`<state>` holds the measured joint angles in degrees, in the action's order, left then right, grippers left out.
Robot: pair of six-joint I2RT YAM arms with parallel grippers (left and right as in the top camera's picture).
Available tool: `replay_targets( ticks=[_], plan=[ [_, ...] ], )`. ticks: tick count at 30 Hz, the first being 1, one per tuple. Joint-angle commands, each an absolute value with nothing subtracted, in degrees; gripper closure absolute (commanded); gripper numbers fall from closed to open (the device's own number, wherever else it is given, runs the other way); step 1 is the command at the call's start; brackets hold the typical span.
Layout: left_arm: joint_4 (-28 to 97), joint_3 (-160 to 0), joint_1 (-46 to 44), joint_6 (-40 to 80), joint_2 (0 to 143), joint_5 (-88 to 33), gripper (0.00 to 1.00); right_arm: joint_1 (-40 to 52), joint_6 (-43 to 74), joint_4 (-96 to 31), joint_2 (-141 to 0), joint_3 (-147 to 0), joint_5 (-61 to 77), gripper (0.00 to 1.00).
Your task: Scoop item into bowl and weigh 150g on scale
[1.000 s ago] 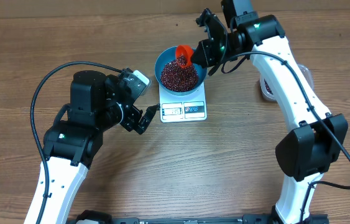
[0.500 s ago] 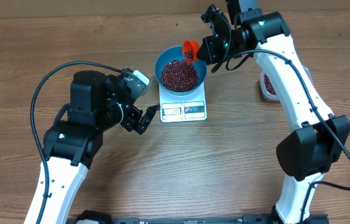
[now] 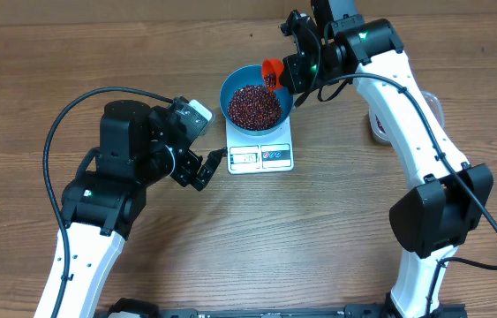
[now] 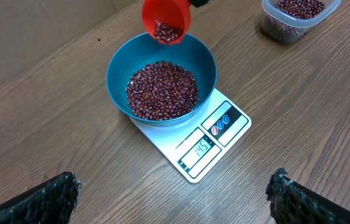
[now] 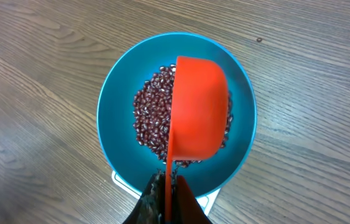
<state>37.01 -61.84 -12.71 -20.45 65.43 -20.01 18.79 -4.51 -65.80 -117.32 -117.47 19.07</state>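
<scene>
The bowl (image 4: 206, 65) stands on the scale (image 4: 234, 127), well filled with beans (image 4: 162, 90); the display seems just under the target. The right gripper (image 5: 165, 186), clenched on the orange scoop (image 4: 166, 18), tips it over the bowl's one-o'clock rim. The left gripper (image 3: 206, 170) hangs released at nine o'clock.

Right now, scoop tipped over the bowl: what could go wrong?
1. Overshoot: the scale seems to read 145, and the scoop in the right end effector holds more beans. Tipping them all at once may pass the target.
2. Spill: the scoop hangs near the rim of the bowl, so beans could bounce out onto the table.
</scene>
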Motion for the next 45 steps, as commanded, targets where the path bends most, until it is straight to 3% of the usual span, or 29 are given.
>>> replay_targets(
  ticks=[1,13,45],
  plan=[
    [36.86,-61.76,-12.40,-19.66,65.58,-20.80,0.00,19.53,-4.73,-65.25,-116.36,-120.40,18.46,0.96],
    [36.88,-61.76,-12.40,-19.66,65.58,-20.80,0.00,21.80,-4.69,-66.83,-116.46,-121.95,12.01,0.96],
    [36.88,-61.76,-12.40,-19.66,65.58,-20.80,0.00,22.44,-5.85,-67.22,-116.05,-122.02,13.43,0.96]
  ],
)
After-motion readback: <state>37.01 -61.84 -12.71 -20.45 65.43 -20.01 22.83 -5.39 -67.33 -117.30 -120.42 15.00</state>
